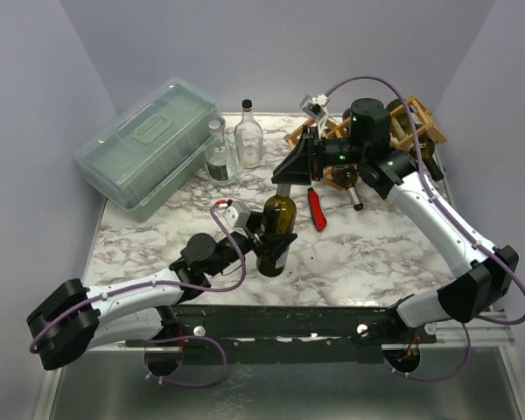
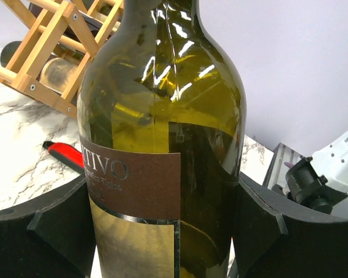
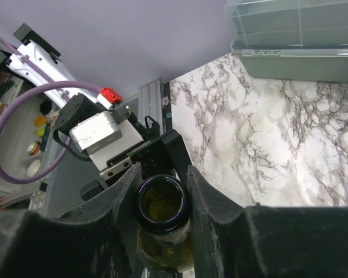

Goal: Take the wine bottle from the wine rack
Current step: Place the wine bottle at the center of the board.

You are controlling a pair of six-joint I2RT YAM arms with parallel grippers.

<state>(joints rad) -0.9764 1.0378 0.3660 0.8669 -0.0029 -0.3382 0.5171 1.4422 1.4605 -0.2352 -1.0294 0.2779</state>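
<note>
The wine bottle (image 1: 277, 229), dark green glass with a brown and gold label, is held upright above the marble table in front of the wooden wine rack (image 1: 417, 116). My left gripper (image 1: 274, 251) holds its lower body, black fingers (image 2: 46, 231) pressed on both sides of the wine bottle (image 2: 162, 116). From the side, my right gripper (image 1: 285, 184) is shut on the neck. In the right wrist view the open bottle mouth (image 3: 161, 204) sits between the fingers (image 3: 204, 194) of the right gripper (image 3: 161, 197). The wine rack (image 2: 46, 52) stands behind the bottle on the right.
A translucent green-grey lidded box (image 1: 149, 144) stands at the back left, with two clear glass bottles (image 1: 248, 136) beside it. A red-handled tool (image 1: 317, 208) lies right of the wine bottle. Another dark bottle (image 1: 346, 178) lies in the rack.
</note>
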